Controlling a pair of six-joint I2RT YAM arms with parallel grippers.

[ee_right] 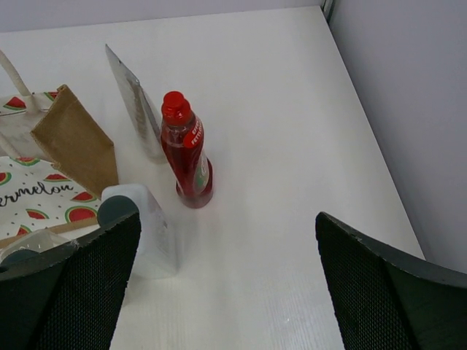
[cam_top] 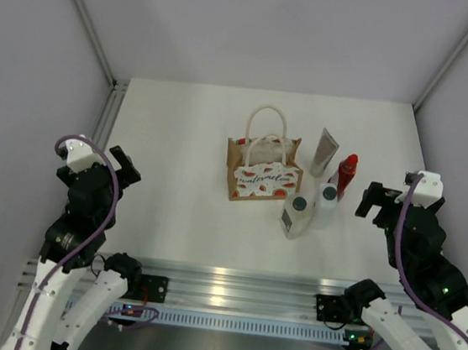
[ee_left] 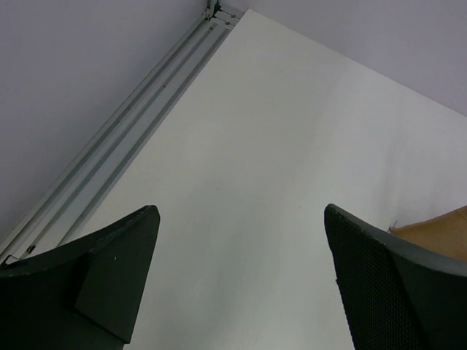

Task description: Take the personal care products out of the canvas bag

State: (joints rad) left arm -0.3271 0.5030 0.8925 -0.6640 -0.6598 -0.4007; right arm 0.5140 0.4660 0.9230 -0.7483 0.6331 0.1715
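- The bag stands upright in the middle of the table, its watermelon-print side facing the arms and its two rope handles looping up.
- All four products are outside the bag, grouped on its right side.
- The tube stands on end just beside the bag's right wall, towards the back.
- The red bottle stands upright right of the tube, furthest from the bag, cap up.
- One white bottle sits in front of the red bottle, close to the bag's front right corner.
- The second white bottle is just ahead of that same corner, dark cap showing; whether it touches the bag I cannot tell.
- The left gripper hangs well to the left of the bag, jaws spread wide with nothing between them; its wrist view catches only a tan corner of the bag.
- The right gripper hangs right of the bag, beyond the red bottle, jaws likewise wide apart and holding nothing.
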